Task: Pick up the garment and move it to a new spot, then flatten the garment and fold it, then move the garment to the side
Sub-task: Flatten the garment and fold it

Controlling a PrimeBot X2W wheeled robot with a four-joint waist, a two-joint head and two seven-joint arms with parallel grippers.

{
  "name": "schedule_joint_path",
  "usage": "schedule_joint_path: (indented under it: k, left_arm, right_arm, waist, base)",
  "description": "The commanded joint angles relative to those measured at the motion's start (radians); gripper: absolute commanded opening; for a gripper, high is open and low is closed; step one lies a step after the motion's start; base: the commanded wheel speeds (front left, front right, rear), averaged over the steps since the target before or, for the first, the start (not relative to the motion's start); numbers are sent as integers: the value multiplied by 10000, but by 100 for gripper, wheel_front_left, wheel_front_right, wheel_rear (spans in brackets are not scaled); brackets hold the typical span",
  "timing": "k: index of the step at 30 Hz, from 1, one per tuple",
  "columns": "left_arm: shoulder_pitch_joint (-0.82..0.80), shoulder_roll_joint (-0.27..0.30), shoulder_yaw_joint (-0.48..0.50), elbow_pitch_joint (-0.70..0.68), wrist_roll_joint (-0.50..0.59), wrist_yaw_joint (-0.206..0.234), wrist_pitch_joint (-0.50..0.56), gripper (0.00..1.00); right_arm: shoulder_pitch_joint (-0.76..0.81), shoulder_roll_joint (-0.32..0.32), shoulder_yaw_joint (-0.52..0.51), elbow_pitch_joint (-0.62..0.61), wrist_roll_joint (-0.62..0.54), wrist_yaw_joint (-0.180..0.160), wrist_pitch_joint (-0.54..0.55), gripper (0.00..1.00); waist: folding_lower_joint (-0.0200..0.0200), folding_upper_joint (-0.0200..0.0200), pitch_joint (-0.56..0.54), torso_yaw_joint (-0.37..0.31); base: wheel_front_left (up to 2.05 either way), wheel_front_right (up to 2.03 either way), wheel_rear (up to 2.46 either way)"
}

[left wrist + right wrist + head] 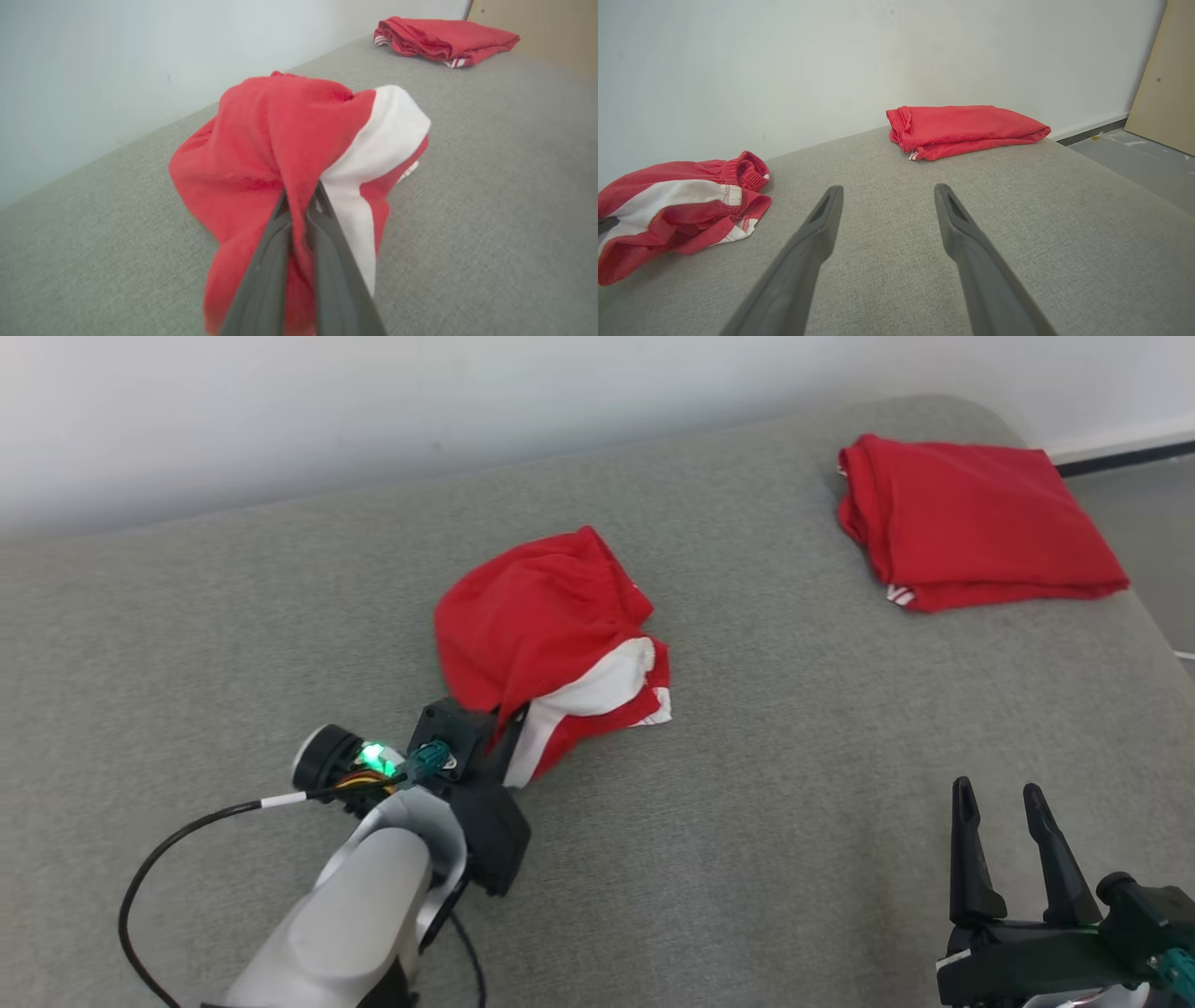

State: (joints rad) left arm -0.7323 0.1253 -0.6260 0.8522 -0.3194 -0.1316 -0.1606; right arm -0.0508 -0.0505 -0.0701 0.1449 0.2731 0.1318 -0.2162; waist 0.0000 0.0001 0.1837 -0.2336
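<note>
**Left hand point(301, 198) is pinching the crumpled red-and-white garment point(537, 616) at its near edge, in the middle of the grey surface point(747, 840).**
It's a thin pinch, so a slow, straight lift looks wisest before carrying the cloth to a fresh spot. The right hand point(997, 791) is hovering with its fingers spread and empty. The left wrist view is showing the fingers pressed on a red fold beside the white panel, which the cloth is covering in the head view. The right wrist view is revealing the elastic waistband.

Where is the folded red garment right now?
In the head view the folded red garment lies at the far right corner of the cushion, by the wall, apart from the crumpled red-and-white shorts in the left gripper.
</note>
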Motion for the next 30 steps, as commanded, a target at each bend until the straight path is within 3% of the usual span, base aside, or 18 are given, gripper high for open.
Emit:
schedule_joint_path:
  k: [1,8,15,22,27,29,30]
  left_arm:
    - [-102,-149,10,-183,-225,24,-288,0]
    - [602,-350,275,-1178,-806,132,-798,0]
    - [2762,61,728,-2555,-1338,731,-965,0]
    - [4933,602,1031,-3408,-1731,1250,-1002,0]
    - [5519,883,1078,-3856,-1778,1429,-1003,0]
    - [5526,946,1022,-4110,-1637,1489,-1009,82]
    - [5515,940,1014,-4277,-1607,1492,-1015,100]
  right_arm:
    - [167,4,-61,-30,-95,-22,33,100]
    - [419,1,-195,-161,-209,-22,209,100]
    - [615,1,-198,-386,-306,-22,473,100]
    - [823,1,-170,-486,-323,-22,646,100]
    - [964,2,-168,-554,-343,-22,730,100]
    - [1006,1,-155,-569,-347,-22,757,100]
    - [1032,1,-149,-568,-339,-22,773,100]
  waist:
    - [0,-1,-316,518]
    - [0,-1,-773,1649]
    - [0,-1,-1113,2609]
    - [0,-1,-1367,2930]
    - [0,-1,-1508,2978]
    - [0,-1,-1558,2981]
    - [0,-1,-1600,2982]
  base:
    - [0,0,0]
    - [0,0,0]
    - [0,0,0]
    - [0,0,0]
    - [0,0,0]
    - [0,0,0]
    - [0,0,0]
